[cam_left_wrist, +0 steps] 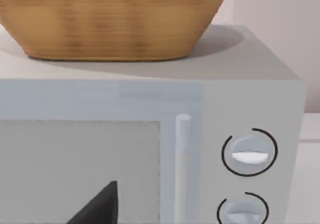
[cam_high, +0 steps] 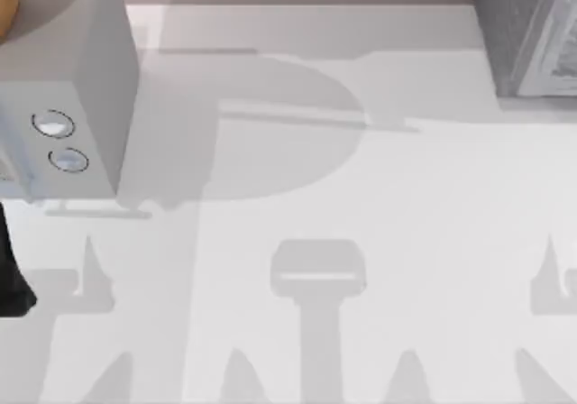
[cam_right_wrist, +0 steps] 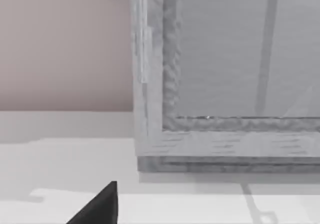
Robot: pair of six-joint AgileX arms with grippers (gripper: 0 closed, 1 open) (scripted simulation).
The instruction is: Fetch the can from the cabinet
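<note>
The can is out of view. The grey wood-grain cabinet (cam_high: 532,34) stands at the table's far right corner. In the right wrist view its frame (cam_right_wrist: 150,84) and lower edge are close ahead, and its door is shut. A black part of my right gripper (cam_right_wrist: 97,209) shows low in that view, short of the cabinet. My left arm (cam_high: 11,269) sits at the table's left edge. A black part of my left gripper (cam_left_wrist: 97,209) faces the microwave door.
A pale grey microwave (cam_high: 72,88) with two round dials (cam_left_wrist: 249,153) and a vertical handle (cam_left_wrist: 182,164) stands at the far left. A wicker basket (cam_left_wrist: 110,19) rests on top of it. The white table (cam_high: 361,242) stretches between microwave and cabinet.
</note>
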